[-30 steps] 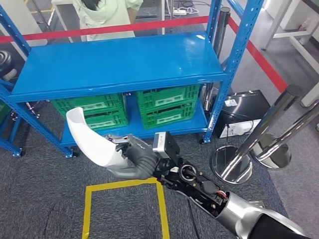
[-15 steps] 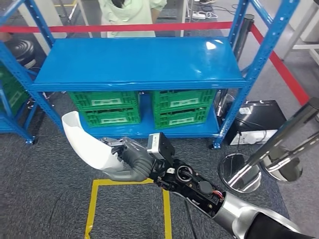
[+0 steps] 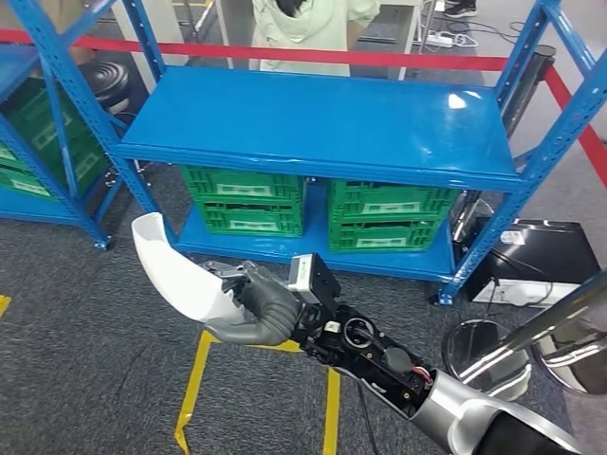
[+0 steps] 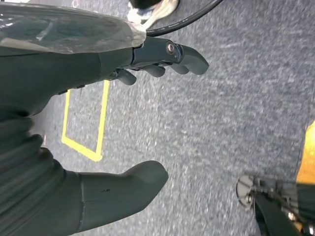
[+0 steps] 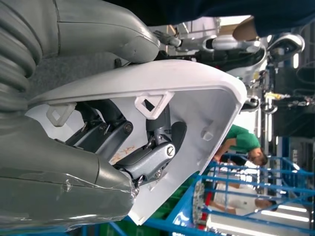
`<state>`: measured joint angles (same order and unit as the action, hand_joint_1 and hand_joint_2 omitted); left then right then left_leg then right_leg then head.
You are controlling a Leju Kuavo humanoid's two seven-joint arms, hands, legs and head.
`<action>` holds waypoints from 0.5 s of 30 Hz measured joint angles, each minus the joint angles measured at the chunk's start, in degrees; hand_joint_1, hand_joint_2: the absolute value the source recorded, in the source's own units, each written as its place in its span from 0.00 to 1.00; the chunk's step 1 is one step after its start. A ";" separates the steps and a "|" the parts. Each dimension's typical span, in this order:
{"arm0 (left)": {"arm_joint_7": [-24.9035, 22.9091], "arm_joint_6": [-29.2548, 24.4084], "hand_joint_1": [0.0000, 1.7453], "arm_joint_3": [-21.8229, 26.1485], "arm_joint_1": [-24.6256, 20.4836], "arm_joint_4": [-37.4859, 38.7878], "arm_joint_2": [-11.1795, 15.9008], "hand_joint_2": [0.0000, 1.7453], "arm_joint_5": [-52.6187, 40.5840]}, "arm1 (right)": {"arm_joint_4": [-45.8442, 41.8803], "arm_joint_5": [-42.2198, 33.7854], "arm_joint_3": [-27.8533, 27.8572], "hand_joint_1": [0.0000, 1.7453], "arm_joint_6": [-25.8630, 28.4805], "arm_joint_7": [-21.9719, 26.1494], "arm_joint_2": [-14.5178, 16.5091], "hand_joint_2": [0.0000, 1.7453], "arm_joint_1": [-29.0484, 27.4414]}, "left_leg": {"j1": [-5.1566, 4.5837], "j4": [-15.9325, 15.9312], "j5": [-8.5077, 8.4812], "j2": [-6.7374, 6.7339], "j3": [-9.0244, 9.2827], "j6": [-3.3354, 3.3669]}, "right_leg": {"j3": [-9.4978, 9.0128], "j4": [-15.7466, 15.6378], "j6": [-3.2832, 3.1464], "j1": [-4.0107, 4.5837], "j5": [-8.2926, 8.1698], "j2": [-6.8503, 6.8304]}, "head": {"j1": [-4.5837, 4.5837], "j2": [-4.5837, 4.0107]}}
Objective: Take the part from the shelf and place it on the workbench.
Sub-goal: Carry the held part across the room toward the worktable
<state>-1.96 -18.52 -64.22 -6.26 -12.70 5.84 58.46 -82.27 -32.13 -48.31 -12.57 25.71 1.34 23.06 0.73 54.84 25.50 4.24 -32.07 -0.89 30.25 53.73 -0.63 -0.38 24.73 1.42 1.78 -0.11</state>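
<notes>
The right hand (image 3: 259,311) grips a curved white plastic shell part (image 3: 175,275), its fingers wrapped round one end so that the rest of the shell sticks out and upward, in front of the blue steel shelf rack (image 3: 322,128); in the right wrist view the dark fingers (image 5: 148,162) lie inside the hollow of the part (image 5: 208,103), among its moulded clips, with the thumb over its outer face; the hold looks firm. The part is clear of the rack, in the air over grey carpet (image 3: 79,360), above a yellow tape square (image 3: 193,379) that lies on the floor in front of the rack; the rack's upper board is bare blue, and green slotted plastic crates (image 3: 315,204) sit on the lower board beneath it. A person in a pale green top (image 3: 307,28) stands behind the rack, beyond a red barrier strip (image 3: 401,60). The left hand (image 4: 122,123) hangs over the carpet with thumb and fingers apart and nothing between them.

As I judge it, the pick from the rack is done and the carrying step is in hand; no workbench can be made out in these views, so the next move calls for turning away from the rack to find it, keeping the long free end of the part clear of the rack's uprights and the chrome barrier posts (image 3: 543,332) to the right of the rack, and keeping the grip steady until the part rests on a surface.
</notes>
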 joint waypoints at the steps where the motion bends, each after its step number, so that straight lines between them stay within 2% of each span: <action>1: -0.01 -0.01 0.00 0.00 -0.03 0.01 0.00 1.00 -0.03 | 0.01 0.00 0.00 1.00 0.04 -0.02 0.03 1.00 0.02 | 0.02 2.60 1.51 -1.29 -1.24 -0.20 | -0.12 -0.34 -0.28 -0.13 -0.17 -0.58 | -0.37 0.00; 2: -0.02 -0.01 0.00 -0.01 -0.09 0.01 -0.04 1.00 -0.05 | 0.03 0.01 0.00 1.00 0.09 -0.05 0.05 1.00 -0.01 | 0.09 6.35 3.46 -2.50 -3.09 -0.42 | -0.13 -0.46 -0.44 -0.14 -0.22 -1.19 | -0.75 0.00; 3: -0.07 -0.01 0.00 -0.01 -0.16 0.01 -0.06 1.00 -0.08 | 0.10 0.02 0.01 1.00 0.13 -0.09 0.05 1.00 -0.05 | 0.15 10.68 5.40 -3.08 -5.25 -0.69 | -0.07 -0.46 -0.51 -0.14 -0.21 -1.84 | -1.05 0.00; 4: -0.12 0.00 0.00 -0.01 -0.18 0.01 -0.06 1.00 -0.08 | 0.18 0.04 0.00 1.00 0.19 -0.18 0.05 1.00 -0.12 | 0.25 14.11 6.60 -3.32 -6.97 -0.95 | -0.01 -0.45 -0.51 -0.14 -0.18 -2.48 | -1.19 0.00; 5: -0.18 0.00 0.00 -0.02 -0.15 0.01 -0.04 1.00 -0.09 | 0.26 0.07 -0.01 1.00 0.22 -0.27 0.05 1.00 -0.17 | 0.38 15.72 6.80 -3.49 -7.80 -1.20 | 0.03 -0.43 -0.48 -0.17 -0.15 -3.10 | -1.26 0.00; 6: -0.22 0.00 0.00 -0.02 -0.11 0.01 0.01 1.00 -0.14 | 0.32 0.14 -0.01 1.00 0.28 -0.38 0.05 1.00 -0.18 | 0.54 14.96 5.95 -3.73 -7.44 -1.44 | 0.07 -0.40 -0.40 -0.22 -0.11 -3.67 | -1.32 0.00; 7: -0.22 0.00 0.00 -0.02 -0.08 0.01 0.05 1.00 -0.20 | 0.34 0.20 -0.01 1.00 0.37 -0.48 0.05 1.00 -0.20 | 0.72 11.79 4.26 -4.26 -5.77 -1.65 | 0.08 -0.34 -0.23 -0.30 -0.05 -4.17 | -1.38 0.00; 9: -0.19 0.01 0.00 -0.02 -0.18 0.00 0.03 1.00 -0.40 | 0.34 0.31 0.03 1.00 0.60 -0.62 0.05 1.00 -0.18 | 0.95 3.20 0.94 -6.69 -1.00 -1.90 | 0.03 0.04 0.46 -0.26 0.25 -5.06 | -1.53 0.00; 10: -0.14 0.01 0.00 -0.02 -0.28 -0.01 -0.01 1.00 -0.47 | 0.33 0.32 0.10 1.00 0.70 -0.68 0.05 1.00 -0.16 | 0.92 0.30 0.03 -7.58 0.59 -1.70 | -0.04 0.24 0.89 -0.17 0.45 -5.48 | -1.42 0.00; 11: -0.08 0.00 0.00 -0.02 -0.36 -0.01 -0.05 1.00 -0.53 | 0.32 0.34 0.16 1.00 0.78 -0.72 0.05 1.00 -0.14 | 0.80 -1.07 -0.27 -8.04 1.29 -1.35 | -0.13 0.41 1.35 -0.06 0.63 -5.93 | -1.24 0.00; 13: -0.01 0.00 0.00 -0.02 -0.38 -0.02 -0.03 1.00 -0.58 | 0.31 0.37 0.26 1.00 0.84 -0.77 0.05 1.00 -0.10 | 0.53 -1.12 -0.29 -6.99 1.07 -0.32 | -0.38 0.46 2.14 -0.15 0.86 -6.89 | -0.80 0.00; 14: -0.01 0.00 0.00 -0.02 -0.34 -0.02 -0.03 1.00 -0.58 | 0.31 0.37 0.29 1.00 0.85 -0.77 0.05 1.00 -0.09 | 0.51 -1.10 -0.35 -6.45 1.01 0.09 | -0.41 0.78 2.52 -0.33 1.22 -6.75 | -0.69 0.00; 15: -0.01 0.00 0.00 -0.02 -0.33 -0.02 -0.02 1.00 -0.58 | 0.29 0.37 0.33 1.00 0.85 -0.77 0.05 1.00 -0.08 | 0.52 -1.13 -0.44 -5.90 1.00 0.49 | -0.01 1.95 2.80 -0.51 2.15 -5.99 | -0.58 0.00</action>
<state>-1.97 -18.52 -64.24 -6.59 -12.72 5.81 57.88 -81.98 -31.76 -47.98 -11.72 24.94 1.40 22.98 1.25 53.71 25.06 -1.66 -31.07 -0.40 30.25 55.68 2.18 -0.89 26.88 -4.57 1.20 -0.11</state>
